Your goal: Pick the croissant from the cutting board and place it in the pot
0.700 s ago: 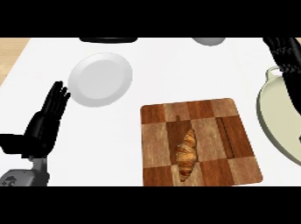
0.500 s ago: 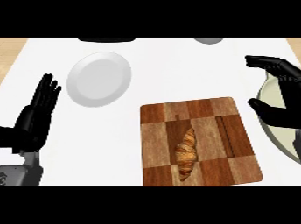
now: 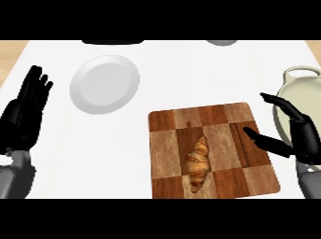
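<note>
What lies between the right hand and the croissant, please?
Only bare cutting board lies between the right hand and the croissant, as the head view shows.

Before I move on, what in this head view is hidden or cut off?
- Pot: its right side runs past the picture's right edge; the right hand covers part of its rim, and only part of its inside can be seen.
- Dark object and grey object at the counter's far edge: cut off by the top, so neither can be identified.
- Cutting board: the right hand overlaps its right edge.
- Croissant: its underside is hidden.

croissant [image 3: 198, 163] unobstructed, pot [image 3: 308, 100] mouth open
</note>
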{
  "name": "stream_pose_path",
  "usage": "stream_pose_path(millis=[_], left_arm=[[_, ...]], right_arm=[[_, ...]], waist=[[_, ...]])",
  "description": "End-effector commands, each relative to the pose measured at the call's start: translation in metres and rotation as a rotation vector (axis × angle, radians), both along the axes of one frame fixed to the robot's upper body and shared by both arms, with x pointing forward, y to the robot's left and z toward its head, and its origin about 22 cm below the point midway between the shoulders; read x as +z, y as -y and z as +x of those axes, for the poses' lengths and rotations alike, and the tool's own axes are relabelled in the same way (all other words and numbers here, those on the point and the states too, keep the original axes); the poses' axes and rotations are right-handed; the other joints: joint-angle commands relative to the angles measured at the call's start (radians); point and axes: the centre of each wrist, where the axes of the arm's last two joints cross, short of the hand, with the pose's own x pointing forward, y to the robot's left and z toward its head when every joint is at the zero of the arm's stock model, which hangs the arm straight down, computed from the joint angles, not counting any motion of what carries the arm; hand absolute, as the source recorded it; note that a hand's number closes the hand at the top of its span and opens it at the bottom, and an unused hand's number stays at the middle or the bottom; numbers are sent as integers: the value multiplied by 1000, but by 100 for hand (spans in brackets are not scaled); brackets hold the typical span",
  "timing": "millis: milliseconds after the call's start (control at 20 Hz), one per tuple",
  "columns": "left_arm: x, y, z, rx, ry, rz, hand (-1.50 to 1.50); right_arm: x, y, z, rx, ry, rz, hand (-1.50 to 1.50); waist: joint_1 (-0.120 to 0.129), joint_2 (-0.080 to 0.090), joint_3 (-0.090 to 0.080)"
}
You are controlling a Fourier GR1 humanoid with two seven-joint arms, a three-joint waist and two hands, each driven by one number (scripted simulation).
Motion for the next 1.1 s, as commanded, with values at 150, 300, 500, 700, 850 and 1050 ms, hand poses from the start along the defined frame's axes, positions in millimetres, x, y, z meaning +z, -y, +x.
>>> stream_pose_path(millis=[150,300,500,700,850,1050], left_arm=[[15,1,-7,24,-22,-13,0],[18,-6,-5,22,-37,1,0],[8,-2,-5,27,-27,-3,0],[16,9,3,4,-28,-3,0],[22,3,2,9,-18,-4,0],[26,17,-1,6,-3,9,0]], right_arm=[[-12,-6,-23,115,67,-25,-150],[29,-6,-36,169,-54,-122,-150],[56,-21,-38,271,-261,-317,-150],[76,-50,-31,321,-371,-526,-150],[91,-70,-24,321,-455,-630,-150],[97,-108,-30,344,-566,-701,-150]], waist=[[-4,-3,-1],[-9,-6,-2],[-12,-8,-5],[-1,-5,-5],[8,-4,-4],[6,-5,-2]])
